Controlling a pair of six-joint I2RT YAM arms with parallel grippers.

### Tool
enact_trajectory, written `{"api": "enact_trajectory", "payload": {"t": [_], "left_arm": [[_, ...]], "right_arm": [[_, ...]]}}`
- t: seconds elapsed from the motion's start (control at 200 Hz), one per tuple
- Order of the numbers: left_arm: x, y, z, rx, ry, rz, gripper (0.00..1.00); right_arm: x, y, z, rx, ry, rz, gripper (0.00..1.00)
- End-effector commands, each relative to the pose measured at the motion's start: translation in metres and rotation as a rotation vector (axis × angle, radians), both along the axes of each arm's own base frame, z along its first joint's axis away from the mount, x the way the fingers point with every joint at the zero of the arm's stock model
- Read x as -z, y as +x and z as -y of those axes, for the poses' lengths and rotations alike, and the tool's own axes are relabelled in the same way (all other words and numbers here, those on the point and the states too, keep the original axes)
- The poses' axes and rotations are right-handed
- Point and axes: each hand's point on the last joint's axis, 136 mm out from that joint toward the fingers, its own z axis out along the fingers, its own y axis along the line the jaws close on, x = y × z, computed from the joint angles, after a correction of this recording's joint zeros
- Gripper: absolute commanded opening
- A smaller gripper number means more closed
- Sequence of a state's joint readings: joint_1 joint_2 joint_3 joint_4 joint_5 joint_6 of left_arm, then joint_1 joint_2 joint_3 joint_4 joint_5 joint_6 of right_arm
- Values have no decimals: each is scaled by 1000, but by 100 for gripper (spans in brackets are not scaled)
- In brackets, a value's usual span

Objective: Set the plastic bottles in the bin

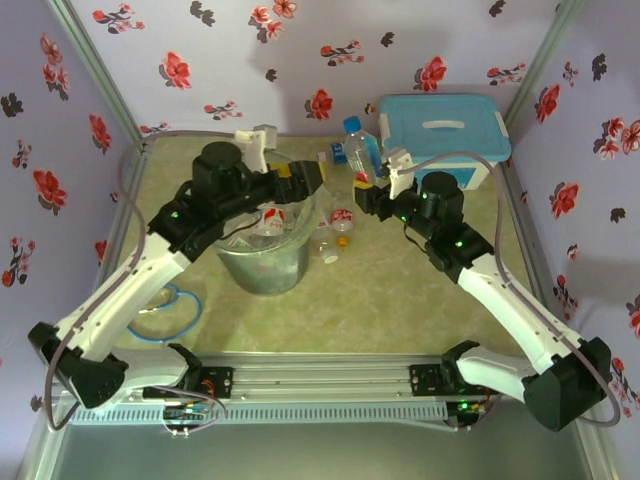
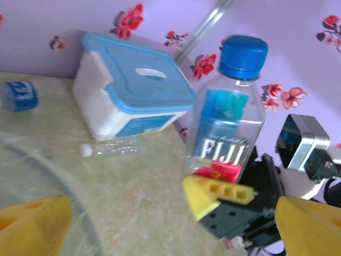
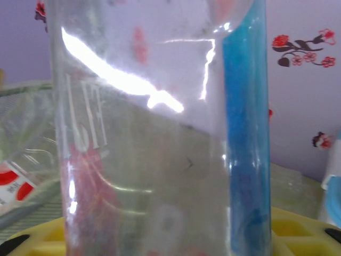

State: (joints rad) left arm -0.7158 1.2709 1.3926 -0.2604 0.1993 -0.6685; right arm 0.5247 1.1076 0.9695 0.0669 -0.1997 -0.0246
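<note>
A clear Fiji bottle (image 1: 355, 145) with a blue cap and blue label stands upright at the back of the table, and my right gripper (image 1: 368, 190) is shut on its lower body. Up close the bottle (image 3: 160, 133) rises between my yellow fingers (image 3: 37, 237). In the left wrist view the bottle (image 2: 229, 122) has a yellow right-arm finger (image 2: 213, 192) pressed on it. My left gripper (image 1: 303, 180) hangs open and holds nothing over the far rim of the grey bin (image 1: 262, 268), which holds a red-labelled bottle (image 1: 272, 218). More bottles (image 1: 342, 218) lie right of the bin.
The white box with the light-blue lid (image 1: 440, 135) stands at the back right, just behind the held bottle. A clear bottle with a white cap (image 2: 112, 150) lies in front of the box (image 2: 133, 93), and a blue-labelled one (image 2: 18, 96) lies further left. A blue cable (image 1: 170, 305) lies left of the bin.
</note>
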Motion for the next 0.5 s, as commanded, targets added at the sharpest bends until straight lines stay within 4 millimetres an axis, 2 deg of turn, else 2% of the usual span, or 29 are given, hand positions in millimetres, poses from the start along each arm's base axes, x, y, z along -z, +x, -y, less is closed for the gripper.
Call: {"api": "enact_trajectory", "payload": {"t": [0.0,0.235,0.495], "left_arm": [[-34,-4,25,70,-96,95,100],[-32,7,50,91,-109,92,99],[-29,15,60,95,-111,88,76]], "right_arm": [[-28,-2,-14,-2,84,34,55],[-34,-21,-41,-85,88,57,55],[-37,-27,-51,-122,99,61,56]]}}
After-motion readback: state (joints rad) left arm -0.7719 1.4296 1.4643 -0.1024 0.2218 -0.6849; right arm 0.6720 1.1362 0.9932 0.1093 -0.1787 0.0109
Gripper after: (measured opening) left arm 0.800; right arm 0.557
